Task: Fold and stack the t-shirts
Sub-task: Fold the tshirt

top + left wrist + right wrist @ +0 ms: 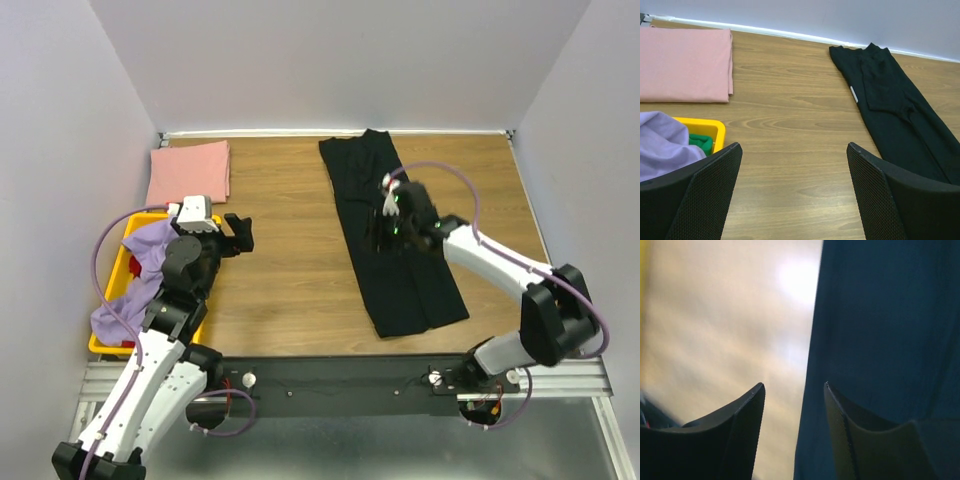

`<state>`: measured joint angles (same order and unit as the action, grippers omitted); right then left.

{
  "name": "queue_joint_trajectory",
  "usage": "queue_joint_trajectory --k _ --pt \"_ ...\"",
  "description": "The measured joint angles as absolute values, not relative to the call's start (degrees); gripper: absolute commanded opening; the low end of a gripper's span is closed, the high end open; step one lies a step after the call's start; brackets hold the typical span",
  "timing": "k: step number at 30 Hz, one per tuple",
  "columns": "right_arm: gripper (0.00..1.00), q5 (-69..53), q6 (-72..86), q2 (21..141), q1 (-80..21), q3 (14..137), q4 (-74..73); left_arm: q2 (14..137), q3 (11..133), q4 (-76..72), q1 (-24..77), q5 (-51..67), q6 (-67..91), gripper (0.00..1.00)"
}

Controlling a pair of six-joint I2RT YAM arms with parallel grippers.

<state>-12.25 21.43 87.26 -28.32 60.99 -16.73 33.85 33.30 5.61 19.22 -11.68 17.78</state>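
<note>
Spilling from the yellow crate (715, 127) at near left is the lavender shirt (665, 145). Beside it the left gripper (795, 150) hovers, jaws spread, over the table (290, 260). The right gripper (794, 386), jaws parted, sits at the black shirt's (410, 285) left edge. The pink shirt (190, 170) lies folded far left.

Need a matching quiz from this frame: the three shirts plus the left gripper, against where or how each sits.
1. pink t-shirt
2. black t-shirt
3. lavender t-shirt
4. left gripper

A. long strip, right side
B. open, holding nothing
C. folded flat, far left corner
D. crumpled over the yellow crate

Pairs: 1-C, 2-A, 3-D, 4-B
</note>
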Motion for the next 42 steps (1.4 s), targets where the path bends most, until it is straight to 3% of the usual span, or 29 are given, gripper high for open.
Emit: queue_joint_trajectory --k 4,10,16,22,28,35,38,42 --pt "0.54 -11.1 25.7 80.6 -34.9 48.6 -22.4 33.8 33.3 5.6 19.2 -11.1 17.8 0.92" --pt "0.54 -9.9 31.2 79.2 -38.9 41.6 -26.5 34.2 33.3 5.5 19.2 -10.3 17.8 0.90" --pt "0.53 -8.6 35.5 84.9 -45.3 43.6 -26.5 36.3 33.3 5.8 19.2 -9.5 17.8 0.90" --pt "0.53 -7.9 38.0 95.0 -53.2 53.7 -26.2 36.8 33.3 6.1 19.2 -8.9 17.8 0.90" --pt "0.53 -6.9 39.5 97.1 -57.8 58.4 -26.0 36.6 33.3 6.1 19.2 -8.4 17.8 0.90" --pt "0.22 -7.7 42.1 90.3 -58.0 56.9 -26.3 36.7 33.3 6.1 19.2 -8.2 17.8 0.90" --pt "0.13 -8.2 43.0 87.5 -58.1 55.0 -26.2 36.9 33.3 6.1 19.2 -8.0 17.8 0.90" --pt "0.11 -8.1 44.4 86.1 -58.1 51.9 -26.4 37.2 33.3 6.1 19.2 -7.8 17.8 0.89"
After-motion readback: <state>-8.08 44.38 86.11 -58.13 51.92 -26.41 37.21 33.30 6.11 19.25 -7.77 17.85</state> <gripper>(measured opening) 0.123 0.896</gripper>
